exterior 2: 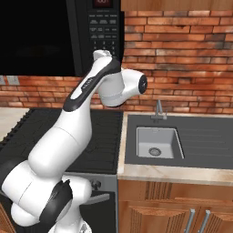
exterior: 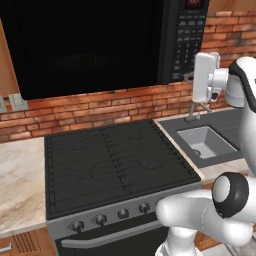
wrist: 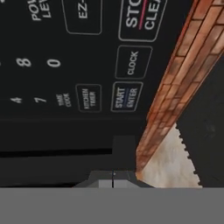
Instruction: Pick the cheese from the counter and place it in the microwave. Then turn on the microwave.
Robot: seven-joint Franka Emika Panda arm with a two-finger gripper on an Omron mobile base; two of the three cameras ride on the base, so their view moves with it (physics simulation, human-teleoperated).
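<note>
Closed, empty tool (wrist: 113, 178) hovers just below the microwave (exterior: 90, 45) start button (wrist: 125, 96); pushing off-centre risks hitting the clock button (wrist: 133, 62) instead.

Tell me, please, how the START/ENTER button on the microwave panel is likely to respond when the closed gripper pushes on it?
The START/ENTER button looks like a flat printed pad, so it probably gives very little. The microwave is a large box set against the brick wall, so it likely won't shift. The shut gripper offers a narrow tip, which might slide on the smooth panel.
</note>
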